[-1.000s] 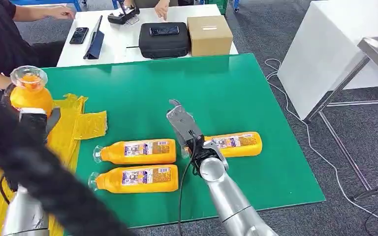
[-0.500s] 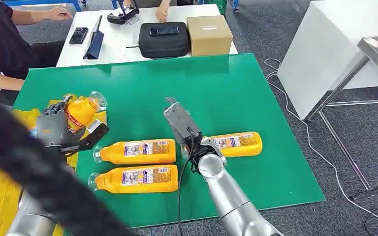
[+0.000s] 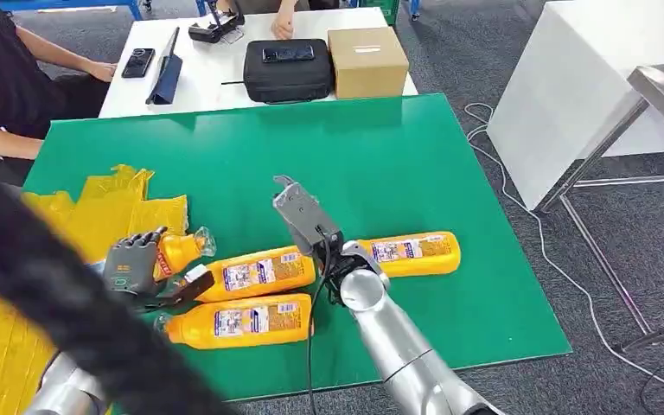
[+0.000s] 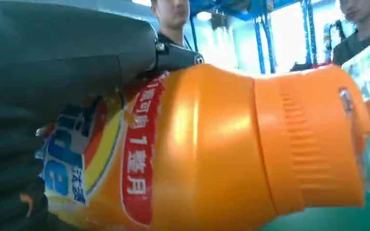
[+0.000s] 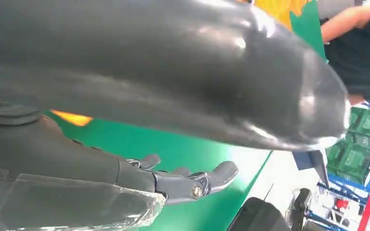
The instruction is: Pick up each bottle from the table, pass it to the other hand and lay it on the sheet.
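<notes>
four bottles: three lie on the green desk (image 3: 415,156), one held
sheet (image 3: 95,216): yellow, desk's left end
held bottle (image 3: 177,252): gripped by left robot hand (image 3: 134,264), at sheet's edge
right robot hand (image 3: 298,212): fingers apart, holding nothing, over the middle bottles

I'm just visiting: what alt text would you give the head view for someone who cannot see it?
The robot's left hand grips an orange bottle low at the edge of a yellow sheet on a green table. Three more orange bottles lie on the table beside its empty right hand; a person sits at far left.
</notes>
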Robot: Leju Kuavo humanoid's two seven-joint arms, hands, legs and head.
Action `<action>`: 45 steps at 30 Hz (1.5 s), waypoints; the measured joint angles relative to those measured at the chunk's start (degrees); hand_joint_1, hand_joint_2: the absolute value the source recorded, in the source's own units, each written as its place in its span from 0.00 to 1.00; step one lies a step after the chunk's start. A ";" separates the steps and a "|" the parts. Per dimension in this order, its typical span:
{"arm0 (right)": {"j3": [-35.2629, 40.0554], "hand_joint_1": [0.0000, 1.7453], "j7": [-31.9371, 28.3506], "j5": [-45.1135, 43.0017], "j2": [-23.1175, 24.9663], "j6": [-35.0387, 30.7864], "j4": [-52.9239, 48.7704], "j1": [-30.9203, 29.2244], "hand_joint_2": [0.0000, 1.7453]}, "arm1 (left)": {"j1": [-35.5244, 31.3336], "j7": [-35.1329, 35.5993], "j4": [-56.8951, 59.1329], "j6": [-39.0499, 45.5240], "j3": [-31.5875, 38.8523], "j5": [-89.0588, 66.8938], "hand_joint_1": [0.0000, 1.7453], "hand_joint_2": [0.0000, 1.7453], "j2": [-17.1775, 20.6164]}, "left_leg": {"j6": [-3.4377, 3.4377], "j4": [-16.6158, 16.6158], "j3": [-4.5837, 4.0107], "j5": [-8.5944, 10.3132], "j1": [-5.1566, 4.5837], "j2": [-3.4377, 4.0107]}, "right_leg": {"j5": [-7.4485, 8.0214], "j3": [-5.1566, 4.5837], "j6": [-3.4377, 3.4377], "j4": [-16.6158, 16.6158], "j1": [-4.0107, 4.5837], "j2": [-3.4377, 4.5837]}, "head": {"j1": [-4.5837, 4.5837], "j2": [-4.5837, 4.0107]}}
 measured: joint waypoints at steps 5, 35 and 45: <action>1.12 0.00 0.00 -0.26 -0.31 0.07 0.50 -0.31 0.00 | -0.74 0.02 3.09 -0.11 -0.51 -0.02 1.00 1.00 1.38 | 0.00 -0.01 0.10 0.00 0.00 -0.01 | 0.00 0.07 0.00 0.00 -0.01 -0.01 | 0.00 0.00; 5.14 0.00 -0.35 0.48 -1.44 -0.48 1.09 -0.73 0.00 | -0.42 -8.70 5.82 -1.42 3.45 17.58 0.00 0.00 4.09 | -0.04 -0.03 0.62 0.03 -0.01 -0.07 | -0.02 0.60 -0.02 -0.01 -0.02 -0.10 | 0.00 0.00; 8.42 0.00 -7.68 5.96 -4.75 -4.48 -4.83 3.04 1.00 | 3.43 -26.71 -10.33 -29.08 17.94 78.70 0.00 0.00 -0.33 | -0.04 -0.03 0.65 0.02 0.00 0.02 | -0.02 0.58 -0.03 -0.01 0.04 0.00 | 0.00 0.02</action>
